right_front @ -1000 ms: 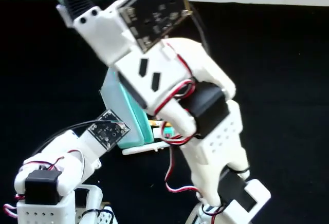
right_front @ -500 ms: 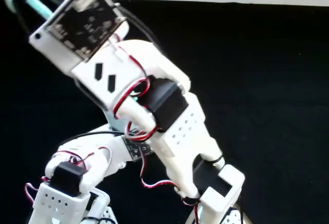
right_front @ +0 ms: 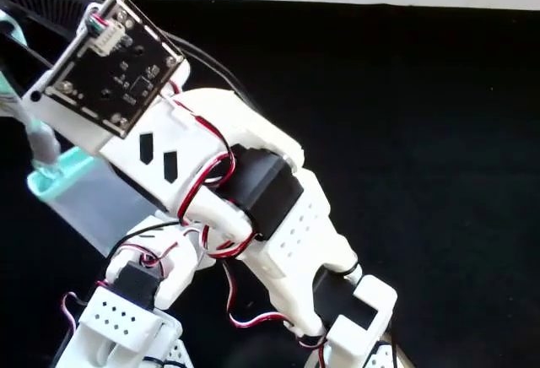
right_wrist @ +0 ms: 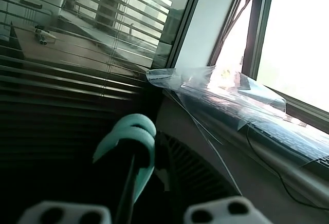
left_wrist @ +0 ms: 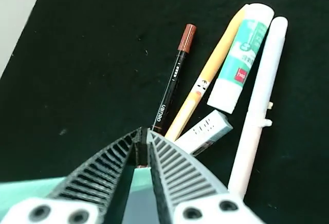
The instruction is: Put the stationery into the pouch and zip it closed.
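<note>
Up off the counter (left_wrist: 77, 54), left fingers (left_wrist: 175, 167) and right fingers (right_wrist: 190, 175) each pinch the pouch (right_front: 93, 203); stationery (left_wrist: 239, 59) lies loose below. I'd pull the mouth wide and lower it beside them before loading anything.

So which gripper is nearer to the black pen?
Left. The left gripper, shut on the pouch, ends just beside the black pen; the right gripper, shut on a teal loop, points toward a window.

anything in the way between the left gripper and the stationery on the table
Nothing visible. The left gripper, shut on the pouch, hangs right by the near ends of the black pen, orange pen and eraser.
</note>
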Robot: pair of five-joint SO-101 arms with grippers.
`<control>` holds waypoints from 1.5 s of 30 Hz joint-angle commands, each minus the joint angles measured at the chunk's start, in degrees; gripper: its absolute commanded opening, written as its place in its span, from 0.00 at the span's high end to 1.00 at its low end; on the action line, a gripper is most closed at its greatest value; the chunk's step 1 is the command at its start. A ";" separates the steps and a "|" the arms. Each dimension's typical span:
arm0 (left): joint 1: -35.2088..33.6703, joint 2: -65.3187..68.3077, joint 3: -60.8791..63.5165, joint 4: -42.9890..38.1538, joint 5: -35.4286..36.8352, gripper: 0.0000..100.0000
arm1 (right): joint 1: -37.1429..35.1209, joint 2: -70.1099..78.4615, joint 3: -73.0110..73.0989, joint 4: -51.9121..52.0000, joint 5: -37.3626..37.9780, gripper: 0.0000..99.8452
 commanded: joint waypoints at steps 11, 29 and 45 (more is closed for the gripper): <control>7.96 -0.40 -34.77 47.03 0.62 0.99 | 3.65 -0.84 -2.95 3.65 0.44 0.99; -13.14 -0.40 -91.56 51.52 6.42 0.99 | 3.56 -0.66 -10.33 7.96 0.35 0.99; -57.10 0.40 -80.04 32.44 11.43 0.98 | 1.80 -0.92 -10.42 7.96 0.35 0.99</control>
